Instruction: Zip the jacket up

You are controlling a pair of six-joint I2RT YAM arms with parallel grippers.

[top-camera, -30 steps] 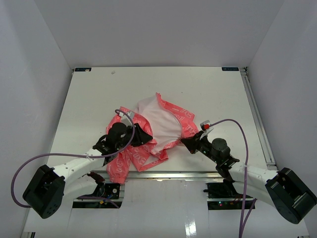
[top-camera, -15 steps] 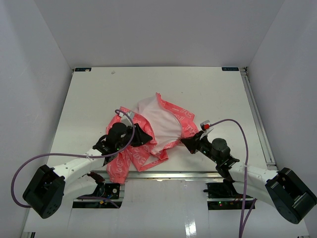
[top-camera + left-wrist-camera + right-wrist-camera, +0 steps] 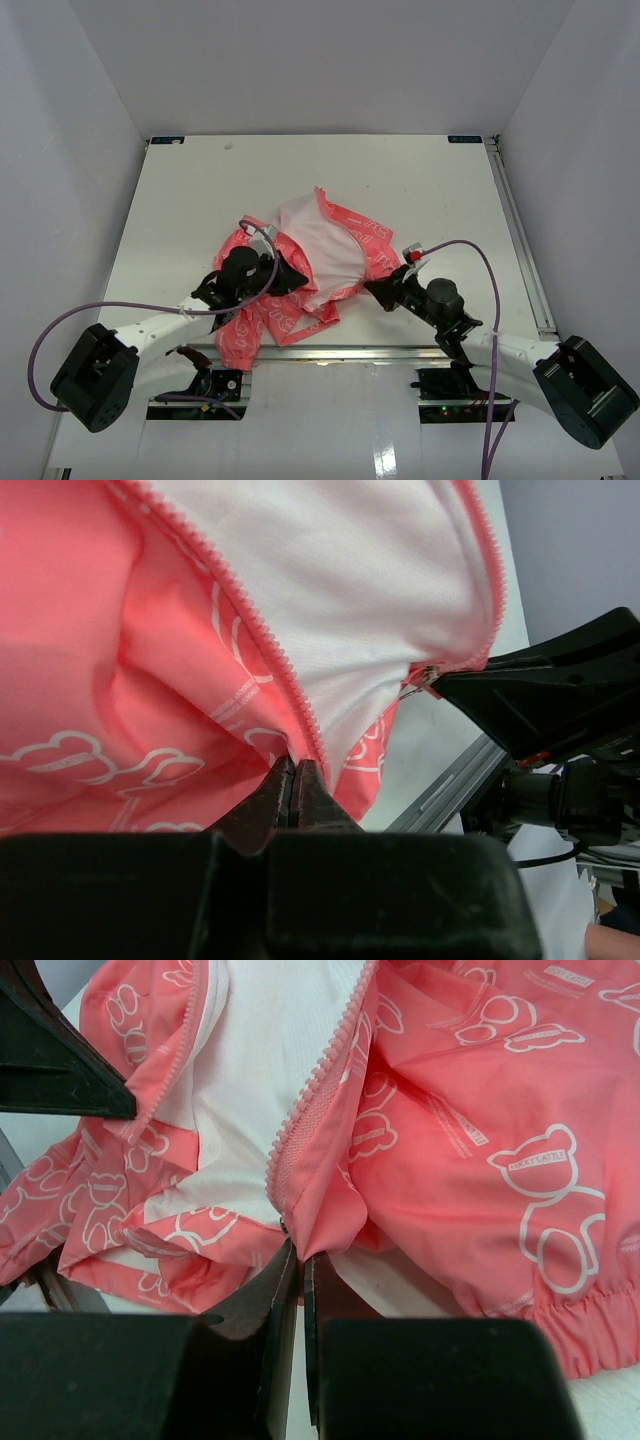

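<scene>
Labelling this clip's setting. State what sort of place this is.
Probably a robotics lab's enclosed test cell: a white table walled in by plain pale panels, a left arm and right arm bolted at its near edge, and one pink jacket as the workpiece.

On the jacket (image 3: 450, 1130), in the right wrist view, you can read one print: tiny white capitals inside the bear outline (image 3: 545, 1200) that look like "LUCKY CATTLE". The other white lettering on the fabric is too small for you to read.
</scene>
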